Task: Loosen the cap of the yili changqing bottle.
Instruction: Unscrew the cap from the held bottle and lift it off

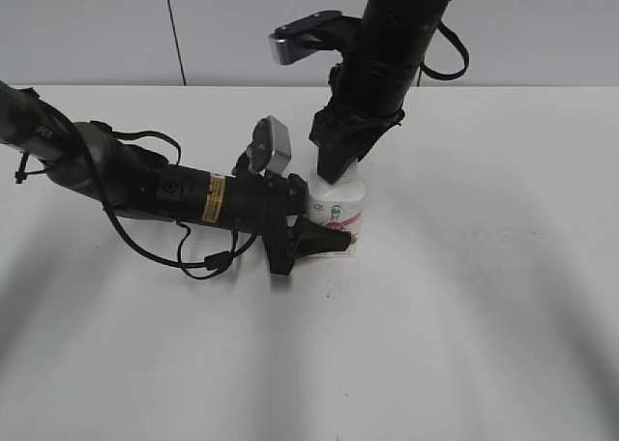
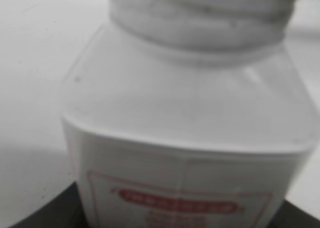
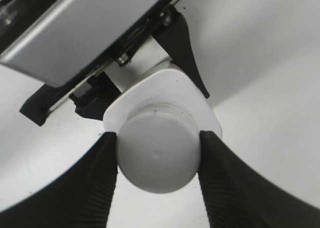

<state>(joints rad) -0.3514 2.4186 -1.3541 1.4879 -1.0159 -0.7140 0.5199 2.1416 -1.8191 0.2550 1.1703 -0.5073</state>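
The yili changqing bottle (image 1: pixel 338 212), white with a pink-red label, stands upright on the white table. My left gripper (image 1: pixel 308 226) comes in from the left and is shut on the bottle's body. The bottle's shoulder and label (image 2: pixel 185 138) fill the left wrist view, with dark finger edges at the bottom corners. My right gripper (image 1: pixel 334 168) comes down from above and is shut on the round white cap (image 3: pixel 157 150). In the right wrist view both ribbed black fingers (image 3: pixel 159 160) press the cap's sides. In the exterior view the cap is hidden by the right gripper.
The white table (image 1: pixel 484 296) extends around the bottle, with a grey wall behind. The left arm's body and cables (image 1: pixel 164 194) lie low over the table at the left. The left gripper's housing (image 3: pixel 85 33) shows beyond the bottle in the right wrist view.
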